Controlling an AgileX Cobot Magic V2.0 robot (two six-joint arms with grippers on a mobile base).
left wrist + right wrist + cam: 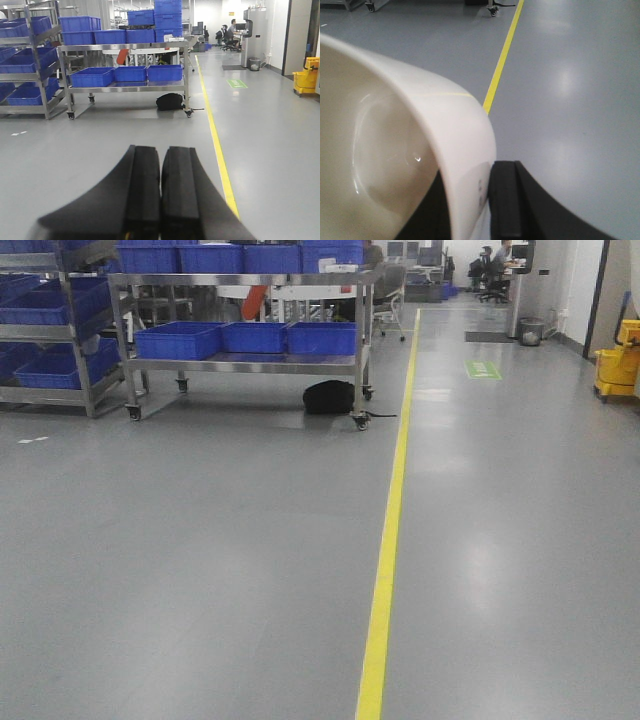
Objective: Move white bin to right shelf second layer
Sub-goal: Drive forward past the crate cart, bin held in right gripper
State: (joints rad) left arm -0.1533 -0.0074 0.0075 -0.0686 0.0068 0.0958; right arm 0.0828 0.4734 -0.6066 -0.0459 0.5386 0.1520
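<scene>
Glossy cream-white plastic bin, left half of right wrist view: plain, no pattern, pale highlights inside. Right gripper matte black, lower centre. Left gripper same black, bottom centre of left wrist view. Smooth grey floor — single yellow painted line right of centre. Blue ribbed plastic crates on silver stainless-steel cart, upper left. Black bag beneath. Yellow mop bucket at right edge — green floor marking upper right.
</scene>
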